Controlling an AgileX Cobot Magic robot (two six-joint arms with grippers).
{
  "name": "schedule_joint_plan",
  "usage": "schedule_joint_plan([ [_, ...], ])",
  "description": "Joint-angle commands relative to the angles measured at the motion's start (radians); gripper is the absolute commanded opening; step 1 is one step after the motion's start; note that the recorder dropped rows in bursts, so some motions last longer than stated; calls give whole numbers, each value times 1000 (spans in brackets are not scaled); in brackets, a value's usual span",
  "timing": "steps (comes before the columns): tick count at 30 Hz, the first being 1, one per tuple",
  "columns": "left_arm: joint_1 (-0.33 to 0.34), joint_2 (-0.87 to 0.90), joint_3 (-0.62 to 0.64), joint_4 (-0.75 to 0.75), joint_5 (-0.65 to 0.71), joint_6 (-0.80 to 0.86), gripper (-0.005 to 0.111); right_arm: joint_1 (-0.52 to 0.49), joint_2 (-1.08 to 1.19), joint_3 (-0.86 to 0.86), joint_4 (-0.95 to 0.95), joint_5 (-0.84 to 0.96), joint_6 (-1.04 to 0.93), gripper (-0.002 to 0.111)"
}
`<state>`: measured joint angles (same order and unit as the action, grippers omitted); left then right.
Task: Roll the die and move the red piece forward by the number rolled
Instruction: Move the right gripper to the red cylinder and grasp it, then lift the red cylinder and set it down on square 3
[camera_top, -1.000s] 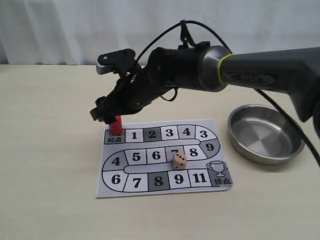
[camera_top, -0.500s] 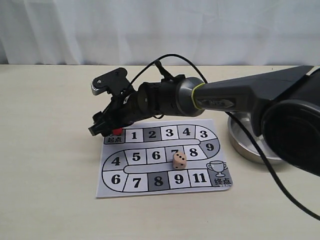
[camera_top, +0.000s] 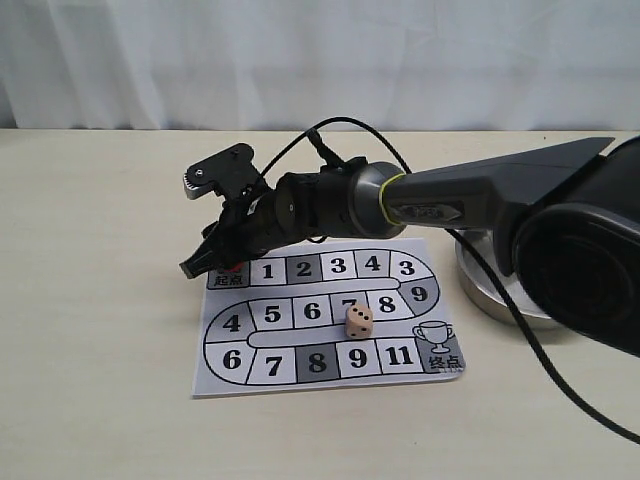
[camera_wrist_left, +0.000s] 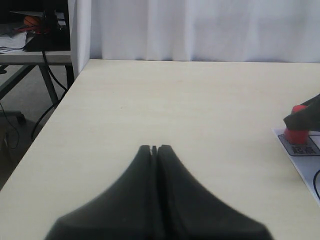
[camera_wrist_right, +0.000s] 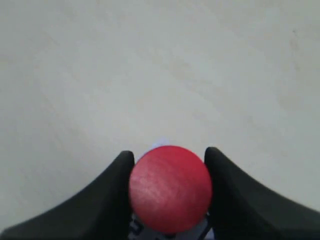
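A pale wooden table (camera_top: 100, 330) runs back to a white curtain (camera_top: 300, 60); on it lies a printed game board (camera_top: 320, 320) of numbered squares. My right arm stretches across the exterior view from the right and covers most of a steel bowl (camera_top: 485, 295); only its near rim shows beside the board.

My right claw (camera_top: 215, 262) is down at the board's far-left corner, and its dark fingers hide nearly all of the red piece (camera_top: 232, 266) there; a sliver of red is all that shows. My right wrist view is plainer: the red piece (camera_wrist_right: 170, 187) shows as a round, smooth, matt red top, and my right claw (camera_wrist_right: 170, 152) is closed on it, a finger pressed to each side; what lies under it is a blur. From the left wrist view the red piece (camera_wrist_left: 298, 131) stands upright on the grey corner square, its top cut by a dark fingertip, and the board runs out of the picture.

The die (camera_top: 359, 322), light wood with black pips, sits on the board in the middle row, covering part of the 7; I cannot count the pips.

My left claw (camera_wrist_left: 154, 148) hangs over bare table, well apart from the board, fingers pressed together with nothing between them.
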<state>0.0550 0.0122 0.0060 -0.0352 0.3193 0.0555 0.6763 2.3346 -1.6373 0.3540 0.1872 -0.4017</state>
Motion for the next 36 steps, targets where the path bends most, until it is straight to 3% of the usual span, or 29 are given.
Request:
schedule_joint_plan([
  [1,-8,-1,-6,-2,-10,0,0,-1,-19,-3,-20,32,-6,6],
  [6,-8,-1,-6,-2,-10,0,0,-5,-96,-3,-134,115,19,4],
  [12,-8,-1,-6,-2,-10,0,0,-56,-123,-3,-134,179,128,4],
  [26,-8,-1,-6,-2,-10,0,0,-81,-19,11,-80,241,125,4],
  [32,-8,-1,-6,-2,-10,0,0,-115,-104,9,-86,236,125,4],
  [36,-8,-1,-6,-2,-10,0,0,-167,-139,9,-86,324,129,4],
])
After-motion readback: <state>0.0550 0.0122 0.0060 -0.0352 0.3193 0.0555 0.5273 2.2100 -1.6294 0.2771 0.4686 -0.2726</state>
